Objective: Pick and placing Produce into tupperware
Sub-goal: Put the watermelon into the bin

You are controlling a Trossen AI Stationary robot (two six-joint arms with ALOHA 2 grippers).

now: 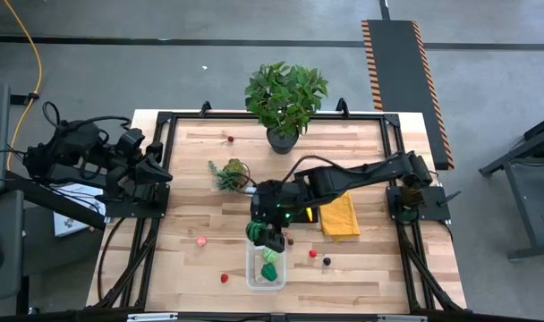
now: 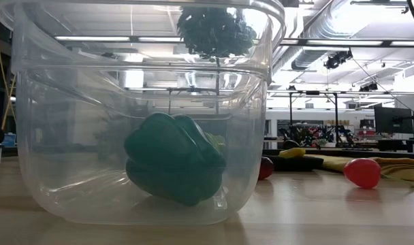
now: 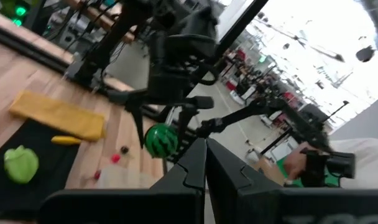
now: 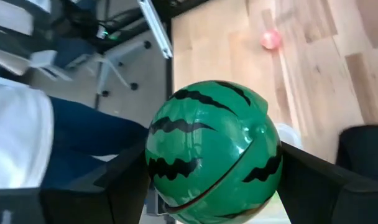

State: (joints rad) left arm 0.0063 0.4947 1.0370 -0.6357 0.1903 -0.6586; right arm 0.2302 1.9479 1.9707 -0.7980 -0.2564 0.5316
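Note:
My right gripper [image 1: 263,234] hovers over the far end of the clear tupperware [image 1: 250,279], shut on a toy watermelon [image 4: 211,146], green with dark stripes. In the low view the watermelon [image 2: 216,30] is out of sight. A dark green pepper [image 2: 173,167] lies on the tupperware floor, with a lime-green piece [image 1: 270,255] beside it. Other produce lies on the table: a pink piece [image 1: 200,241], red pieces [image 1: 224,278] [image 1: 312,253], a dark one [image 1: 326,261] and a yellow one [image 1: 308,213]. My left gripper [image 1: 157,170] waits shut at the table's left edge. My right gripper pinches the watermelon between its two fingers [image 4: 124,180], which sit on opposite sides of the round body [image 4: 159,155]. The fingers come from above, slanting down. The watermelon is lifted clear, above the tupperware's far end.
A leafy potted plant [image 1: 285,98] stands at the far edge, and a small succulent [image 1: 229,173] left of centre. A folded yellow cloth [image 1: 341,217] lies right of the tupperware. A red piece [image 1: 230,139] sits near the plant. A person [image 3: 301,158] is off the table's near side.

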